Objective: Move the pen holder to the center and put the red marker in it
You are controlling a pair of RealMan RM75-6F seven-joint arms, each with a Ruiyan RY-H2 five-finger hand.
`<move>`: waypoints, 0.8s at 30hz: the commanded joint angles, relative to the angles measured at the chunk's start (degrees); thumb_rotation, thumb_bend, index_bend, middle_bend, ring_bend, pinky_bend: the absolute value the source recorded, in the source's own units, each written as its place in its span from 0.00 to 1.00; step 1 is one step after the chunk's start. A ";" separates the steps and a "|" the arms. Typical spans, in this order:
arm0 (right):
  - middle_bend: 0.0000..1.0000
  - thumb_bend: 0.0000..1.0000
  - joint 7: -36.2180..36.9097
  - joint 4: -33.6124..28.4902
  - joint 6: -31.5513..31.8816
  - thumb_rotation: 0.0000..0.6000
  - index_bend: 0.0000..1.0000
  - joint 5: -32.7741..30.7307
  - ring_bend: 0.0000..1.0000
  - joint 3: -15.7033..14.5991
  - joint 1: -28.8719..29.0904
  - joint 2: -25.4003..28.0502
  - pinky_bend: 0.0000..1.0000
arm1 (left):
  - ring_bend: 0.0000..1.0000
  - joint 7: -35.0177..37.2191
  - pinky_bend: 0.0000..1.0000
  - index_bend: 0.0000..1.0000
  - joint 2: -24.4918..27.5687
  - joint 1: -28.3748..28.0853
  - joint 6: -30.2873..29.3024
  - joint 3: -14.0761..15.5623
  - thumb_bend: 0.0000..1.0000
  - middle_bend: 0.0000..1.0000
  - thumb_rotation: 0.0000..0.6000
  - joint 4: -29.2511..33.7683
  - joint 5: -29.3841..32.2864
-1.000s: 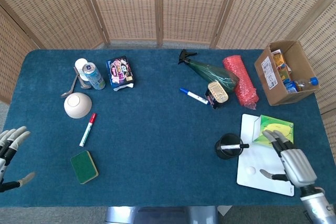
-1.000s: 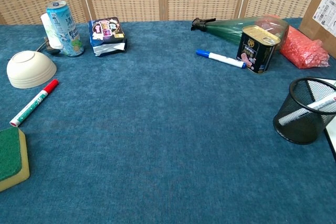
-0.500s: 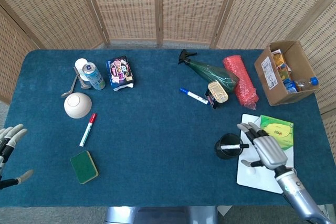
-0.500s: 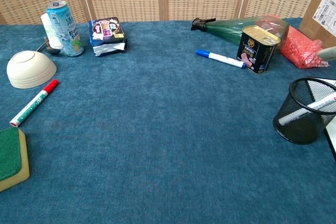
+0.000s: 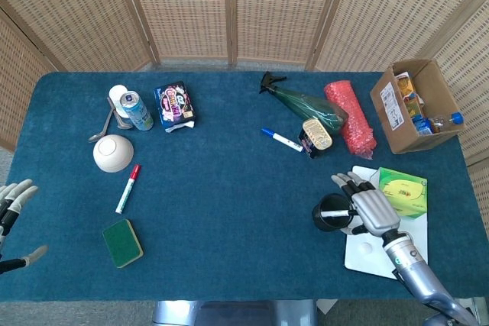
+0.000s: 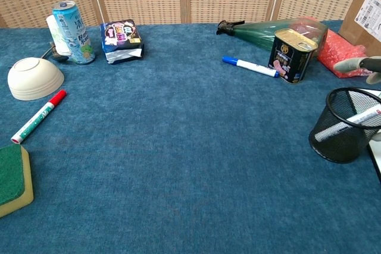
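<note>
- right hand (image 5: 372, 209) beside pen holder (image 5: 331, 214), fingers spread; grasp unclear, contact hidden
- left hand (image 5: 14, 219) cut off at edge, released
- red marker (image 5: 127, 188) on table (image 5: 229, 204)

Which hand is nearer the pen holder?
Right. The right hand is right beside the pen holder, on its right side; the left hand is at the table's far left edge.

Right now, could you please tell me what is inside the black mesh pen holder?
The pen holder holds one marker with a white barrel and a black cap, leaning across the opening. The mesh wall hides its lower end and the holder's bottom. The right hand is right beside the holder.
</note>
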State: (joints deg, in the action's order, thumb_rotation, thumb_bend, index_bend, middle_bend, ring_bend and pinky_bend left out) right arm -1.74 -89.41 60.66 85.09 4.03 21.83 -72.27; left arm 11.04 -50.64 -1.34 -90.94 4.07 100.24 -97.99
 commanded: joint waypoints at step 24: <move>0.50 0.00 8.01 1.67 8.53 1.00 0.42 6.89 0.43 -1.18 0.31 -2.45 0.38 | 0.00 -0.27 0.04 0.05 -0.11 -0.05 0.24 -0.02 0.17 0.00 1.00 0.08 -0.05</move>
State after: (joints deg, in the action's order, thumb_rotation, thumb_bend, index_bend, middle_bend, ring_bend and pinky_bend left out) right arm 6.30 -87.11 68.94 91.68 2.61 21.84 -74.92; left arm 10.77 -50.75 -1.39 -90.69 4.04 100.32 -98.03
